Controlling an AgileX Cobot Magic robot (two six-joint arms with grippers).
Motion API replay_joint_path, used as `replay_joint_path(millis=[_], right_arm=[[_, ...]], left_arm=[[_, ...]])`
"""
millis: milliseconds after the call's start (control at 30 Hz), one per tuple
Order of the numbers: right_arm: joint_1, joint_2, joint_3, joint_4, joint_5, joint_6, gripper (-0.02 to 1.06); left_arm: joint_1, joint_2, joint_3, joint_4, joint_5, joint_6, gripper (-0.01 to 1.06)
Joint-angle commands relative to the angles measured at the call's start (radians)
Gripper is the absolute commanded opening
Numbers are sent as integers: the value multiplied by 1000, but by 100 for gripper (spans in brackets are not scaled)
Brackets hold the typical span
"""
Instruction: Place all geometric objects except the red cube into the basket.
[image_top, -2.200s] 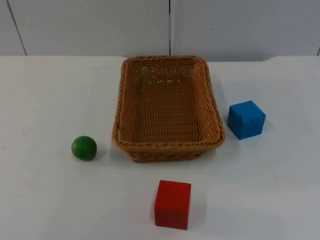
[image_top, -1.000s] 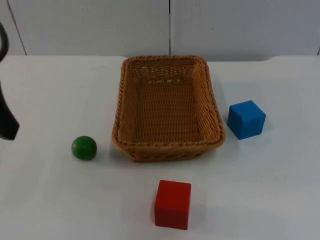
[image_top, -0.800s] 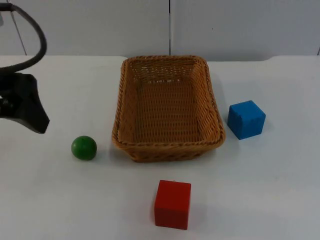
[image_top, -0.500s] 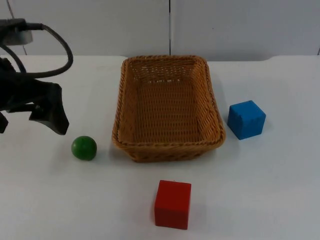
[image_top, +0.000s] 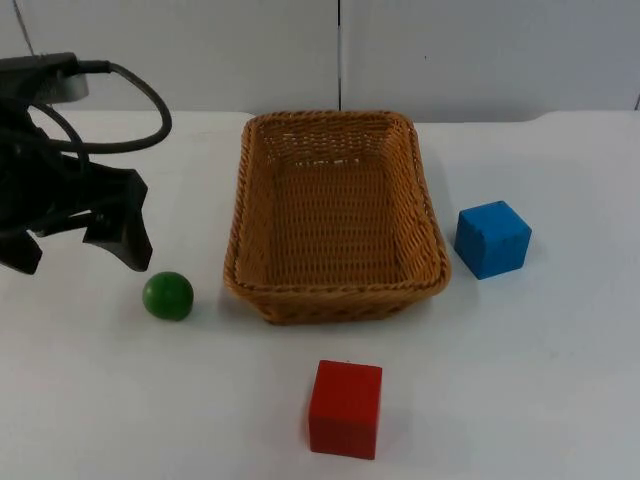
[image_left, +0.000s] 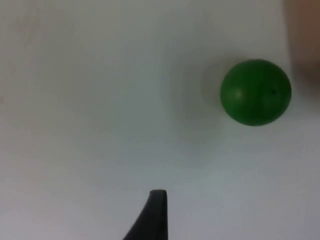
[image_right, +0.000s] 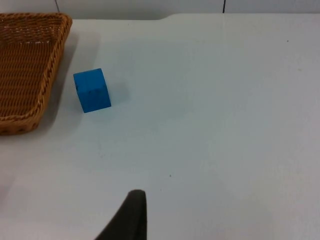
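Overhead, the left gripper (image_top: 78, 252) hangs with its fingers (image_top: 128, 240) spread wide, just up and left of the green ball (image_top: 168, 296) — apart from it, not touching. That ball, smooth and glossy, sits on the white tabletop (image_top: 520, 380) just left of the wicker basket (image_top: 338, 290). A blue cube (image_top: 492, 239) stands just right of the basket, and the red cube (image_top: 345, 409) lies in front of it, nearer the camera. The right gripper (image_right: 129, 214) is open; it looks toward the blue cube — well apart from it.
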Motion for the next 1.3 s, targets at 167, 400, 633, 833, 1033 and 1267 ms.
replay_joint_path(millis=[167,400,633,833,1033,1267], right_arm=[[-7,0,0,-1,-5,-1,105],[-7,0,0,-1,-5,-1,105],[-7,0,0,-2,-12,3,105],[-7,109,-76,19,-110,13,105],[-7,423,-190,13,-183,4,105],[-7,741,-220,13,-295,4,105]], left_arm=[[-42,-2,-6,-11,11,12,88],[-45,-2,-6,-16,8,12,88],[-45,-2,-6,-22,11,12,88],[-45,-2,-6,-22,39,12,88],[-45,-2,-6,-22,44,12,88],[-45,-2,-9,-12,-9,12,88]])
